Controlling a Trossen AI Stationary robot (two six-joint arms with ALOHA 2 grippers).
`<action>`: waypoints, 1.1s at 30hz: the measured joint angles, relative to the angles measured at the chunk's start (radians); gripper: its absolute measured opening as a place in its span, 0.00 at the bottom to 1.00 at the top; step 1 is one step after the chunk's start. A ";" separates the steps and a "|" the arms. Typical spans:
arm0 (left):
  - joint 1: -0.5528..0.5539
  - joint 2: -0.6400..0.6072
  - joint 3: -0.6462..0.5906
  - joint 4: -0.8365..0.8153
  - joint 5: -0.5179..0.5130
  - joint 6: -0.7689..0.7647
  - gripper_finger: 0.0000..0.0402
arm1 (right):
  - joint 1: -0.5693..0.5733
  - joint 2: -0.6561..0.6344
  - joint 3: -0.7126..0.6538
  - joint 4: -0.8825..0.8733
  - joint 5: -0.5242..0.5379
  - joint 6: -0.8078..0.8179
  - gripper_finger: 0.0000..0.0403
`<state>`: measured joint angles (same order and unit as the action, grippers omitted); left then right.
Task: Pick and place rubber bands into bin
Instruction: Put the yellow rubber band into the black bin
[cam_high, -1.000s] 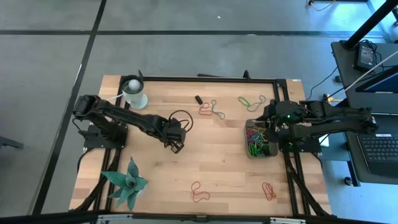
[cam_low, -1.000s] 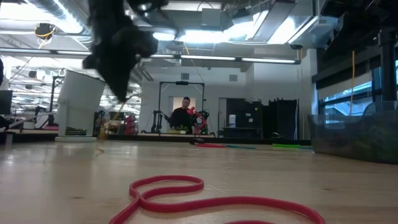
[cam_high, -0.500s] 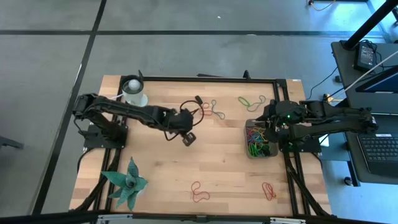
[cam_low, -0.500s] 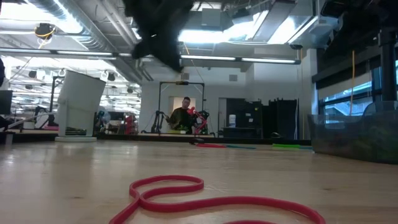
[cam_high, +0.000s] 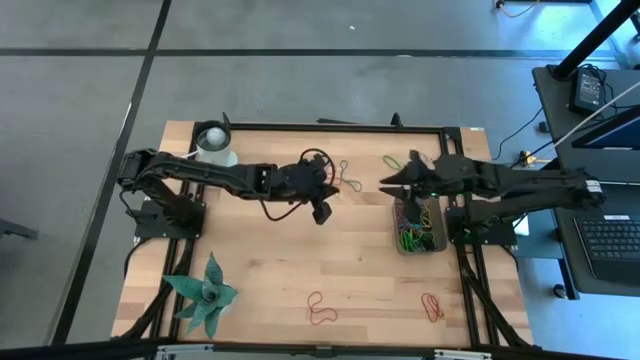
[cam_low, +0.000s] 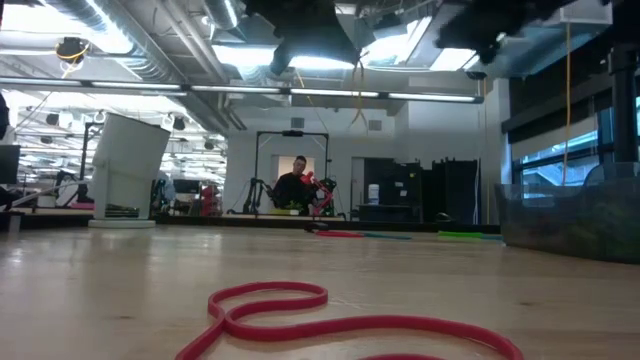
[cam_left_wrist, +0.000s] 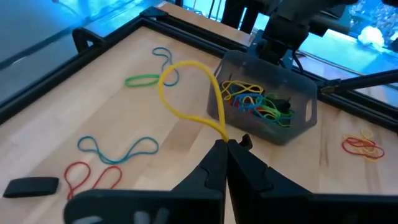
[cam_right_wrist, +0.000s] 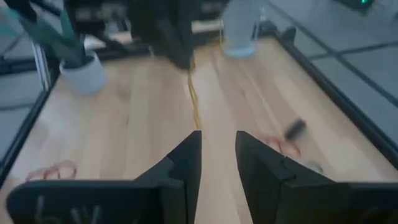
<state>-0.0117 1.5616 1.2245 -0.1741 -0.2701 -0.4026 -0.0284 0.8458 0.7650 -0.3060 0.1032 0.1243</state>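
My left gripper (cam_high: 322, 212) hangs over the middle of the table, left of the bin, shut on a yellow rubber band (cam_left_wrist: 186, 68). The same band dangles below it in the low view (cam_low: 358, 100) and in the right wrist view (cam_right_wrist: 194, 102). The bin (cam_high: 400, 240), a dark grey tray, stands at the right edge with several coloured bands inside. My right gripper (cam_high: 385, 183) reaches out above the bin's far left corner; it is open, with nothing between its fingers (cam_right_wrist: 217, 149). Loose bands lie on the wood: red and teal (cam_high: 340, 176), green (cam_high: 405, 161), red (cam_high: 320, 308), red (cam_high: 432, 305). My left gripper pinches one end of the yellow band's loop (cam_left_wrist: 219, 130) between its two fingertips. The fingers slant down toward the table's right side. The rest of the loop hangs slack, lifted clear of the table.
A white cup (cam_high: 215, 148) stands at the far left corner and a green plant (cam_high: 203, 295) at the near left. A small black oblong piece (cam_left_wrist: 31, 185) lies by the red and teal bands. A black frame rims the table. A person stands far off in the room (cam_low: 297, 185).
My left gripper has risen and gone toward the table's right and far side, tipping from pointing down to a shallow slant, with the yellow band hanging from it. My right gripper has reached out toward the table's left, past the bin's far corner.
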 joint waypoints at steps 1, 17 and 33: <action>0.001 0.000 0.000 0.001 0.000 0.005 0.00 | 0.000 0.029 0.000 0.046 0.000 0.001 0.25; 0.001 0.000 0.001 0.003 -0.026 0.062 0.00 | 0.000 0.408 0.000 0.395 -0.074 0.003 0.30; 0.001 0.000 0.001 0.049 -0.024 0.094 0.00 | 0.000 0.533 0.000 0.603 -0.071 0.005 0.61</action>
<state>-0.0109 1.5612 1.2255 -0.1250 -0.2942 -0.3083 -0.0284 1.3783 0.7654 0.2968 0.0321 0.1296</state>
